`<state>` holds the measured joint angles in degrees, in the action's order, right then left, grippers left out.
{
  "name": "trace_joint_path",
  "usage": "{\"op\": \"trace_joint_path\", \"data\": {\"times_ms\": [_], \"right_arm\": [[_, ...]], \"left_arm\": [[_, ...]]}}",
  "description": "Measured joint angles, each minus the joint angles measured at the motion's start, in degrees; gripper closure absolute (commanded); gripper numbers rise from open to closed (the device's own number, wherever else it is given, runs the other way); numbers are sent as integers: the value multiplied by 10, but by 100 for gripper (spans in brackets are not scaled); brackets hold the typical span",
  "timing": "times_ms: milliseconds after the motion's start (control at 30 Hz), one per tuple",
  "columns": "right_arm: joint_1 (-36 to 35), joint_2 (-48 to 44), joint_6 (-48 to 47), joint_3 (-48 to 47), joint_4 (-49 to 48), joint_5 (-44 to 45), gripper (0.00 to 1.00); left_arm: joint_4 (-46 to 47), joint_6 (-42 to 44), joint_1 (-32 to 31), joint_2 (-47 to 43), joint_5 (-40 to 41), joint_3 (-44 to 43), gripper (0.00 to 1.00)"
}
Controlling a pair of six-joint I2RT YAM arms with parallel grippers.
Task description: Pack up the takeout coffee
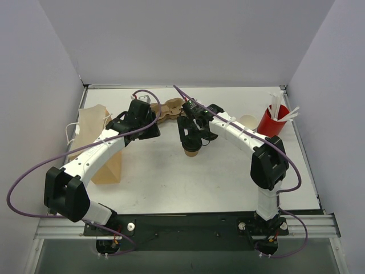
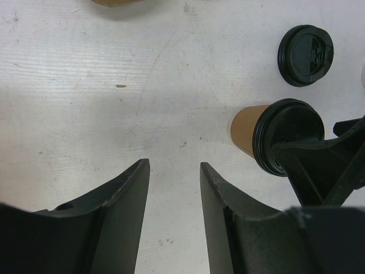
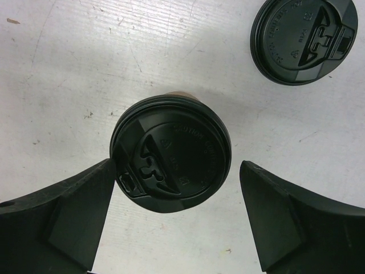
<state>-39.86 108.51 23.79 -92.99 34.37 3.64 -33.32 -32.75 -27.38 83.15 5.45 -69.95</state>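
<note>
Your right gripper [image 3: 177, 164] is spread wide around the takeout coffee cup [image 3: 171, 154], which stands mid-table. One finger looks to touch its lid's rim and the other is clear of it. The lid hides nearly all of the cup's brown wall from that wrist. A second black lid [image 3: 305, 40] sits near, cut off by the frame, and no cup is under it. Your left gripper [image 2: 174, 165] is parted over the bare table [image 2: 85, 85], holding nothing.

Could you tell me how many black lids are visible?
2: first lid on the brown cup between the right gripper's fingers; second lid beside it. More may be hidden.
</note>
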Motion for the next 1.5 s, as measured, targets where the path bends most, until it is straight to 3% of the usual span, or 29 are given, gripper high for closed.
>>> {"op": "trace_joint_path", "data": {"times_ms": [1500], "right_arm": [[-8, 9, 1, -5, 2, 0, 18]], "left_arm": [[10, 0, 0, 2, -15, 11, 50]]}}
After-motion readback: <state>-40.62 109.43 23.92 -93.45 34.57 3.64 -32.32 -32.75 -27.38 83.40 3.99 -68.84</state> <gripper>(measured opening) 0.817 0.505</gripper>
